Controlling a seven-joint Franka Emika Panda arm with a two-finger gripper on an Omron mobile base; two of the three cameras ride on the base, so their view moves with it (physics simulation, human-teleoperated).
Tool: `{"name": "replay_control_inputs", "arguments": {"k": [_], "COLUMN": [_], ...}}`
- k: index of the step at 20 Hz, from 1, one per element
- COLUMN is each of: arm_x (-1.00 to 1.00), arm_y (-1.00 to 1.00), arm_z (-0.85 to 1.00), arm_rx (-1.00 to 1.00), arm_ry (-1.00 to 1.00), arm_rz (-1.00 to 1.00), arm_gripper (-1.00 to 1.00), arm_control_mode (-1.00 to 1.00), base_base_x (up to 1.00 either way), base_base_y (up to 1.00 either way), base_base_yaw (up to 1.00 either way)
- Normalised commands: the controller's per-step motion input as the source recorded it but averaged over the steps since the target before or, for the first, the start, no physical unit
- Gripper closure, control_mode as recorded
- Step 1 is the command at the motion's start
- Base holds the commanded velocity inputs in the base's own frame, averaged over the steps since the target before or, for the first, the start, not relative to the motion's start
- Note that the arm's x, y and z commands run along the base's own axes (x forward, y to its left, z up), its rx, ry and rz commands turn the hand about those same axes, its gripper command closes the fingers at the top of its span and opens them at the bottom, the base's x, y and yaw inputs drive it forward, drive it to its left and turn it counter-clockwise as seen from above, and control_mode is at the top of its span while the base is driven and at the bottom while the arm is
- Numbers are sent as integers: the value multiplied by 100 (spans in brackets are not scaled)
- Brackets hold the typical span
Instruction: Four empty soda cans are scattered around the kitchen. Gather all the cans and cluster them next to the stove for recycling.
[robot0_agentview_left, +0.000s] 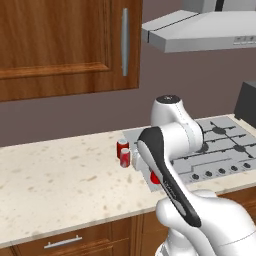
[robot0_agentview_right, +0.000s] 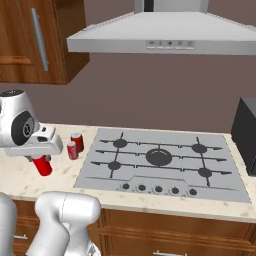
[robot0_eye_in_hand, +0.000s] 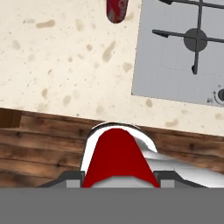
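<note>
A: What is seen along the speckled beige stone counter (robot0_agentview_left: 60, 180), taken from its left end towards its right?

B: Near the counter's back edge, just beside the left edge of the flat silver-grey gas stove with black grates (robot0_agentview_right: 160, 157), two small red cylindrical soda cans with silvery ends (robot0_agentview_left: 123, 151) are stood upright, close together and possibly touching. A third red soda can (robot0_agentview_right: 42, 165) is held by the two-finger gripper (robot0_eye_in_hand: 117, 173) near the counter's front edge, also on the stove's left side.

A: How are the fingers set?

B: They are pinched on the held can, one at each flank, as shown in the hand view; the can is gripped upright. Whether its base is touching the counter cannot be told.

A: What is judged to be the step in hand?

B: The third can is probably being brought to the cluster. No fourth can is seen.

A: How would it be done well?

B: The can should be kept upright and set down on bare counter just in front of the pair, clear of the stove's corner and front knobs. The fingers should be parted only once the base is seated, then lifted straight up so that no light, empty can is toppled.
</note>
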Motion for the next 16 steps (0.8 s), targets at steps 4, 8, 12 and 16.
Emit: {"name": "replay_control_inputs", "arguments": {"k": [4, 8, 12, 16], "arm_x": [46, 33, 28, 30], "arm_y": [1, 0, 0, 1], "arm_z": [0, 0, -5, -15], "arm_rx": [0, 0, 0, 0], "arm_ry": [0, 0, 0, 0], "arm_rz": [0, 0, 0, 0], "arm_gripper": [100, 100, 100, 100], "arm_control_mode": [-100, -100, -100, -100], "base_base_x": [0, 0, 0, 0], "base_base_y": [0, 0, 0, 0], "base_base_yaw": [0, 0, 0, 0]}}
